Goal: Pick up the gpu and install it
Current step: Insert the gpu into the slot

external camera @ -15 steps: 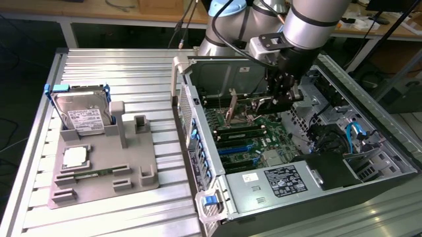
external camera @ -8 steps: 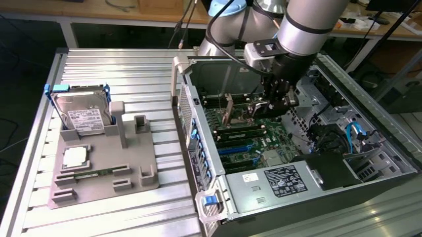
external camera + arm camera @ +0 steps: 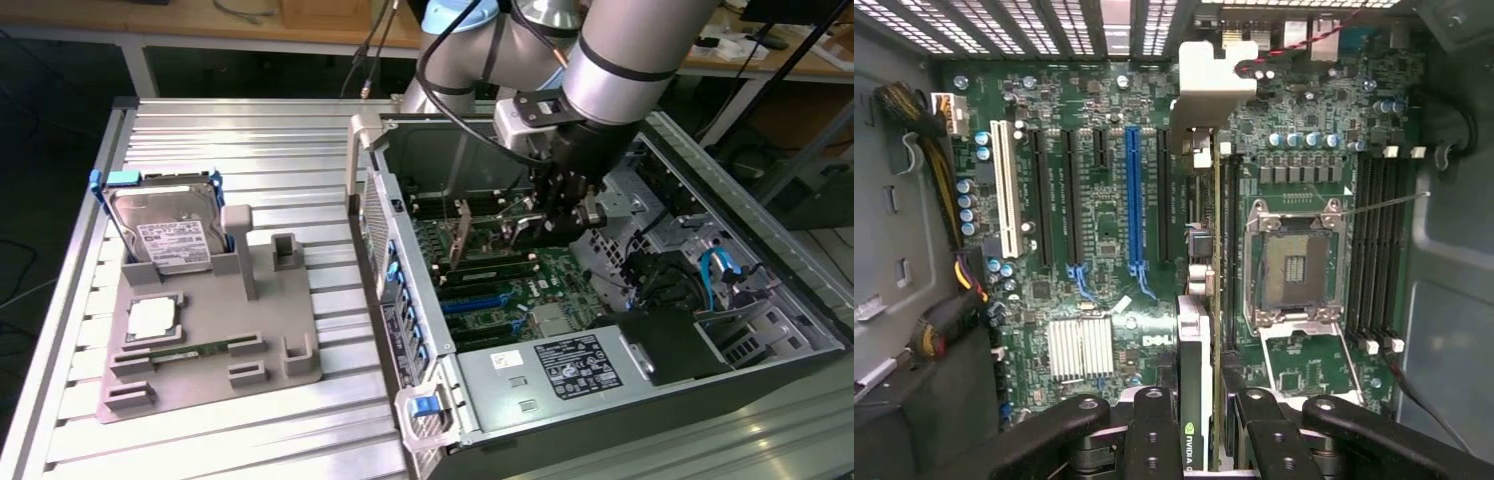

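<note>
The gpu shows edge-on in the wrist view as a thin dark card. Its silver end bracket sits by the case's slotted rear wall. My gripper is shut on the card's near end, with black fingers pressing on both sides. The card stands upright over the motherboard, in line with a black slot between the blue slot and the processor socket. I cannot tell whether it is seated. In the exterior view my gripper reaches down into the open computer case, and the gpu stands upright inside it.
On the exterior view's left, a grey fixture holds the hard drive, a processor chip and a green memory stick. Inside the case are a finned heat sink, cable bundles and memory slots.
</note>
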Available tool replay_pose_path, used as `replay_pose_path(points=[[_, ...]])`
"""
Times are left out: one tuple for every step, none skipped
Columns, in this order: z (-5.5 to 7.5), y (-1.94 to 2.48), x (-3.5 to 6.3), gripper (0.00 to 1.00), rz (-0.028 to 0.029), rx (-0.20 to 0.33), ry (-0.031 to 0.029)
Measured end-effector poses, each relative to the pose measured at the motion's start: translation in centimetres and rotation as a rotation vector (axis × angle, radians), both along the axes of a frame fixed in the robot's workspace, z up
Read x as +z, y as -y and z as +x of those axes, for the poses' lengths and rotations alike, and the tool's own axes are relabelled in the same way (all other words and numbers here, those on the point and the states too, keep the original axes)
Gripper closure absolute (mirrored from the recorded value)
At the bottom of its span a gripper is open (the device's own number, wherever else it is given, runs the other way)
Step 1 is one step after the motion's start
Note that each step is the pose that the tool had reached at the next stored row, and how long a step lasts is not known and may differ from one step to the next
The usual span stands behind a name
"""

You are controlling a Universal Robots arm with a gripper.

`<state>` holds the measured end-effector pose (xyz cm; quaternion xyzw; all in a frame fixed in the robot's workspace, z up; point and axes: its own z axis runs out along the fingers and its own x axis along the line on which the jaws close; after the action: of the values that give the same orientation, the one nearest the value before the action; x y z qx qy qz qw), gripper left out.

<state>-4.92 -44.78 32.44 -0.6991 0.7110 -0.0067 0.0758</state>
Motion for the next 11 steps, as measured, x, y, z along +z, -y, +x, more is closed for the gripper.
replay_pose_path(points=[[-0.1, 0.15, -0.04, 0.73, -0.0001, 0.0, 0.0], [-0.1, 0.29, -0.08, 0.73, 0.0, 0.0, 0.0], [-0.2, 0.46, -0.12, 0.73, 0.0001, 0.0, 0.0001], [-0.3, 0.66, -0.16, 0.73, 0.0001, 0.0, 0.0001], [-0.4, 0.84, -0.19, 0.73, 0.0, 0.0, 0.0], [-0.4, 0.98, -0.22, 0.73, 0.0, 0.0, 0.0], [-0.6, 1.27, -0.27, 0.73, 0.0, 0.0, 0.0001], [-0.7, 1.37, -0.29, 0.73, 0.0001, 0.0, 0.0], [-0.9, 1.45, -0.31, 0.73, 0.0001, 0.0, 0.0001], [-1.1, 1.5, -0.33, 0.73, 0.0, 0.0, 0.0], [-1.4, 1.54, -0.35, 0.73, 0.0001, 0.0, 0.0]])
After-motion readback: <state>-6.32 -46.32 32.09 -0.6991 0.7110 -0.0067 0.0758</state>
